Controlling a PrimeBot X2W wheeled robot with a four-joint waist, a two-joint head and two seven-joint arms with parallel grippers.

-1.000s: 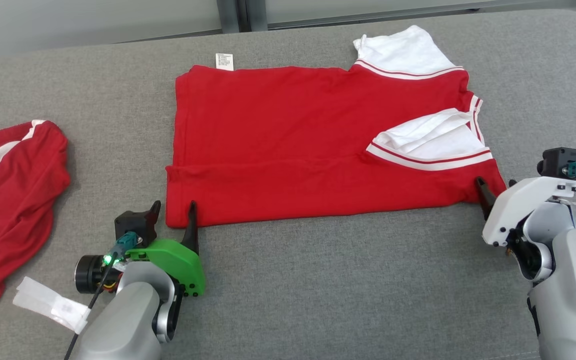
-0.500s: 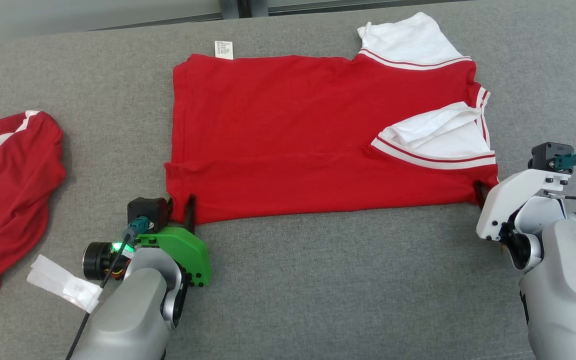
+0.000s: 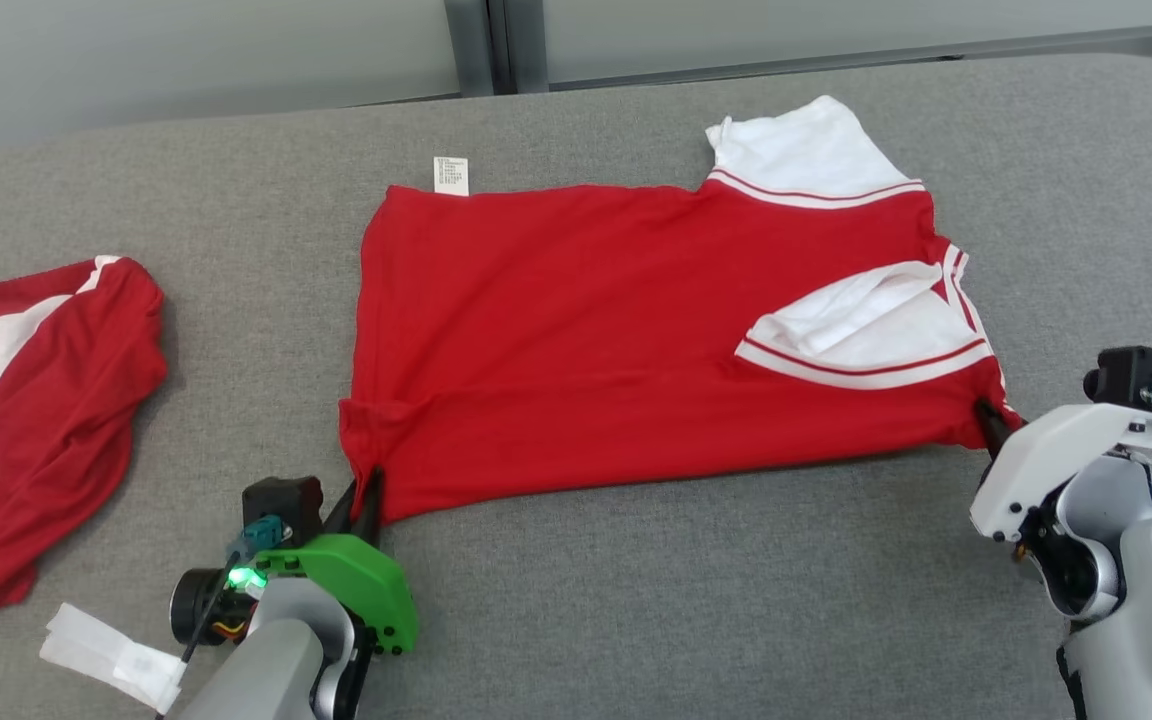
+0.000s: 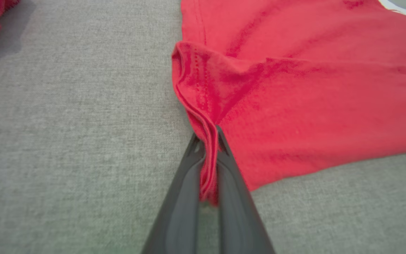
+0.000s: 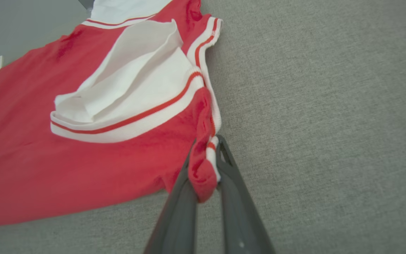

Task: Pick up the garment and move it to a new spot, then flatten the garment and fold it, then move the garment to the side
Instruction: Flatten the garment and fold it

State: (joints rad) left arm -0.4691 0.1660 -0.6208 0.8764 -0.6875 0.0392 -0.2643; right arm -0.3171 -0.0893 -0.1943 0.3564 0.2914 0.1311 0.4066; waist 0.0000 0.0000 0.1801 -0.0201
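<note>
- Head view: limp red jersey shirt with white sleeves [image 3: 586, 330] looks light and floppy.
- Its near corners are pinched by left gripper [image 3: 364, 490] and right gripper [image 3: 986, 415]: sound holds.

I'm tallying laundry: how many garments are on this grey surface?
2. One shirt lies spread at centre; a second garment is bunched at the left edge, partly out of frame.

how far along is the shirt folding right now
Done: the shirt lies spread flat on the grey surface, with the near white sleeve folded onto its body. In hand: the left claw and right claw are each shut on a near corner, likely to pull that edge straight. Left: the far sleeve sticks out, the fold is unfinished, and the shirt is not yet moved aside.
</note>
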